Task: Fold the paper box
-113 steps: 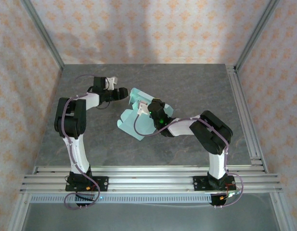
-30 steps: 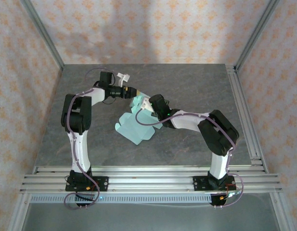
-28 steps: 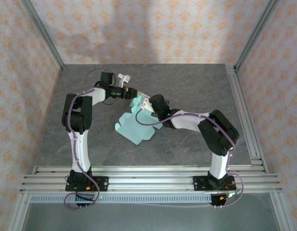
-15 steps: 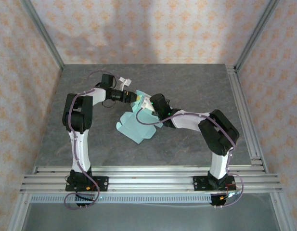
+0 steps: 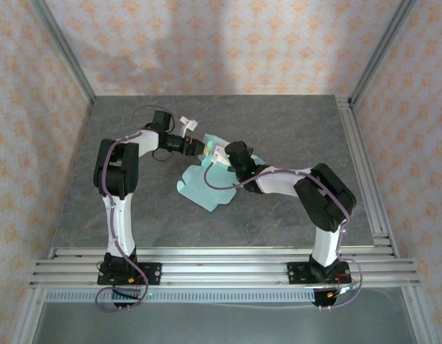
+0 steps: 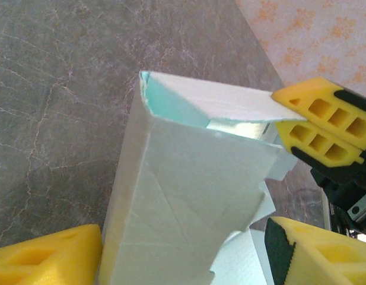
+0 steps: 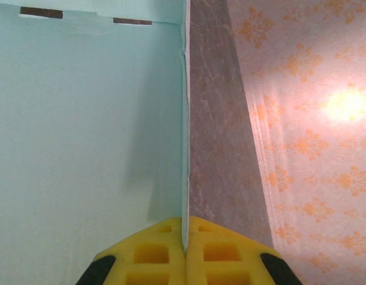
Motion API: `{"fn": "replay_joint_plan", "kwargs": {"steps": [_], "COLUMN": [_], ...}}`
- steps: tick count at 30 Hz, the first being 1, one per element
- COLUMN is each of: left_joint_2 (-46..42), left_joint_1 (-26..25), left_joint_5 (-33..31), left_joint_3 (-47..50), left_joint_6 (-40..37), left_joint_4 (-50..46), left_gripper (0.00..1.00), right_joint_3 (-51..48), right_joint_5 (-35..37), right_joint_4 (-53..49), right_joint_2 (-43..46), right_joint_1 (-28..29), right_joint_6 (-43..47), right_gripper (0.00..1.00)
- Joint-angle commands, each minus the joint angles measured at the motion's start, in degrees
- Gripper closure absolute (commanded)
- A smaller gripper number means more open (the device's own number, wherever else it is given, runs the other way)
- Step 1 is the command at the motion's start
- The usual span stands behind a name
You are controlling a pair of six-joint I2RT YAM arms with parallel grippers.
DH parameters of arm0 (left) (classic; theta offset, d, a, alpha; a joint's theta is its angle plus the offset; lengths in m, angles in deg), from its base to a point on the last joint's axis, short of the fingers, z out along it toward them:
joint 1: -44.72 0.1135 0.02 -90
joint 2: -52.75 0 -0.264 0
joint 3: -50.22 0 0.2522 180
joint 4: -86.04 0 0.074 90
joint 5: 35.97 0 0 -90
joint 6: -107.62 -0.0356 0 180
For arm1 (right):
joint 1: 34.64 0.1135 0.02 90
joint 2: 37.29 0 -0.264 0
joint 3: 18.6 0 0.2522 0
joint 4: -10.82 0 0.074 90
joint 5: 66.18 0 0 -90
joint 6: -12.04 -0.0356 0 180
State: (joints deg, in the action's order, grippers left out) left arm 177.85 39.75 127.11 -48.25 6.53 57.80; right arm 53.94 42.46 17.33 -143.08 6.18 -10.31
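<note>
Pinching a thin edge of the paper box (image 7: 82,119), the right pincer (image 7: 184,237) is clenched tight: both yellow pads (image 7: 153,252) meet on the card w/ no gap, per its wrist view. The mint panel spreads left of those pads & runs away ahead of them. Bare grey table (image 7: 213,119) lies just to their right, w/ patterned wall (image 7: 301,148) beyond. 2 dark slots sit at the panel's far end.

The left pincer (image 6: 183,255) is released, jaws spread wide, one pad on each side of the box. Btwn them a creased panel rises ahead, its notched, tabbed edge toward the right-hand pad. The left-hand pad (image 6: 46,258) is just beside the card wall; can't tell if it touches. Ahead & to the right of this pincer, the right pincer's pads grip the top fold, where the mint inside shows under a pale flap.

Top view: both pincers meet nose to nose over the box's far end, approx mid-table. The rest of the sheet lies on the table, spreading toward the arm bases, btwn the 2 pincers.
</note>
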Motion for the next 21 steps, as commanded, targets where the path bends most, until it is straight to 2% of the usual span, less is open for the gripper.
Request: {"fn": "replay_joint_plan", "kwargs": {"steps": [1, 9, 21], "left_joint_2": [-2.75, -1.70, 0.89], "left_joint_1": [-0.89, -1.94, -1.96], "left_joint_5": [0.73, 0.84, -1.94], "left_joint_3": [-1.66, -4.80, -6.99], "left_joint_6": [-3.34, -9.30, -5.47], "left_joint_4": [-4.01, -11.79, -9.81], "left_gripper": [0.26, 0.28, 0.28], "right_joint_3": [-0.69, -0.25, -3.70], "right_joint_5": [2.64, 2.65, 7.55], "right_joint_4": [3.01, 2.80, 16.84], "right_joint_2": [-0.51, -0.38, -3.22], "right_joint_1": [-0.38, -0.39, -0.05], "right_joint_6": [3.07, 4.57, 15.04], "right_gripper": [1.00, 1.00, 1.00]}}
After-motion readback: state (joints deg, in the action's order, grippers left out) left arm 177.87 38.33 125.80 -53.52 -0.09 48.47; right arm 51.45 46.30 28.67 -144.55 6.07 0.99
